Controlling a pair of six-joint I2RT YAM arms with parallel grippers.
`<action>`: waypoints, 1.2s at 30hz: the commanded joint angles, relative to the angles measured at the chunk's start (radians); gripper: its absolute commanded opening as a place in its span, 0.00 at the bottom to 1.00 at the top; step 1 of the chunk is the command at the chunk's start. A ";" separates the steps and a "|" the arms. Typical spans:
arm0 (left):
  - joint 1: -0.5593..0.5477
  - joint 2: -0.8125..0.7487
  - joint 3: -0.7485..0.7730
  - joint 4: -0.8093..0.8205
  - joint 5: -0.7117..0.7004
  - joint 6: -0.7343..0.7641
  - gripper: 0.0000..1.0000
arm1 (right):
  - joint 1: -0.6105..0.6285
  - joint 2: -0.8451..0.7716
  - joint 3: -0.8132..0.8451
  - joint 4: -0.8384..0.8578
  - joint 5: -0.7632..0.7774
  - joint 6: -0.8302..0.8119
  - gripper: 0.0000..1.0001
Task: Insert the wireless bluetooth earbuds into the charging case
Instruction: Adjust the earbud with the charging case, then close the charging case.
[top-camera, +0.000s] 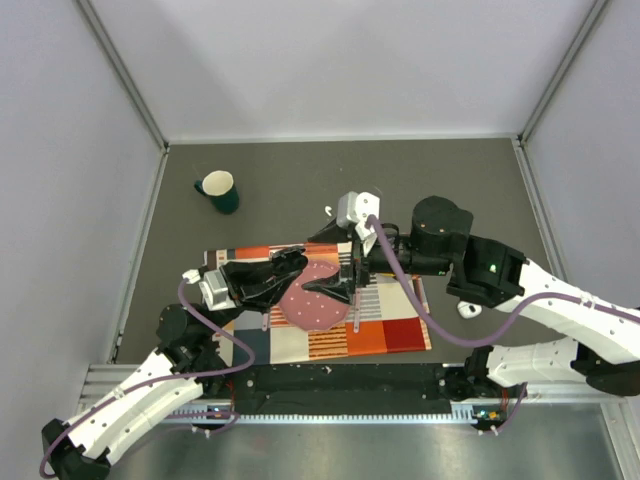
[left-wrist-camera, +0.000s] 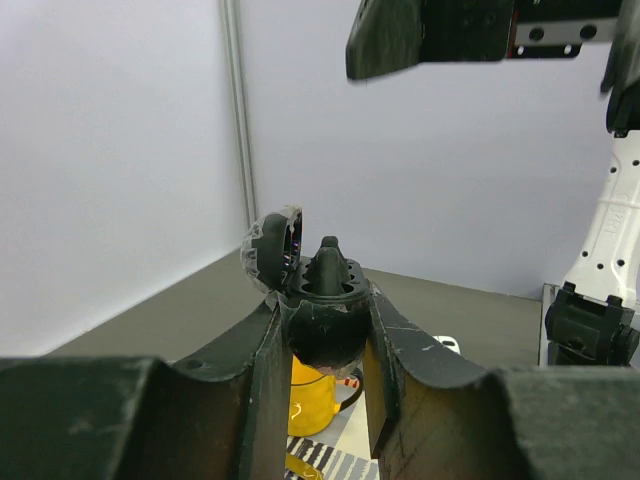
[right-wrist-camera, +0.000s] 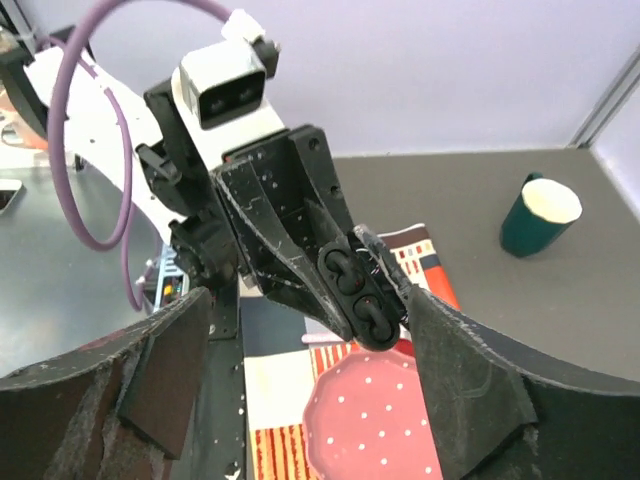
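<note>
A teal mug (top-camera: 218, 190) stands far left on the grey table (top-camera: 420, 180), well apart from a patterned mat (top-camera: 385, 325) near the front edge. Over the mat's left half, the left gripper (top-camera: 292, 262) is clamped on the black charging case (right-wrist-camera: 358, 290), held up in the air.

The right wrist view looks into the case's two dark wells. The left wrist view shows its lid (left-wrist-camera: 268, 252) hinged open and a dark ribbed earbud (left-wrist-camera: 328, 262) standing up from it. It also shows a yellow mug (left-wrist-camera: 312, 398) below, hidden from above.

A pink dotted plate (top-camera: 320, 312) lies under both grippers. The right gripper (top-camera: 318, 264) faces the case, jaws spread wide and holding nothing. Right of the mat's edge sits a small white object (top-camera: 467, 309). Grey tabletop runs from the mat to the back wall.
</note>
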 joint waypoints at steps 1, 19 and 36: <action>-0.003 -0.017 0.036 0.016 -0.022 0.017 0.00 | 0.006 -0.041 0.000 0.088 0.060 0.058 0.81; -0.003 -0.080 0.044 -0.046 0.002 0.027 0.00 | -0.171 0.006 0.049 0.024 0.443 0.441 0.99; -0.003 -0.038 0.059 -0.017 0.100 0.027 0.00 | -0.179 0.081 0.074 0.033 0.287 0.490 0.99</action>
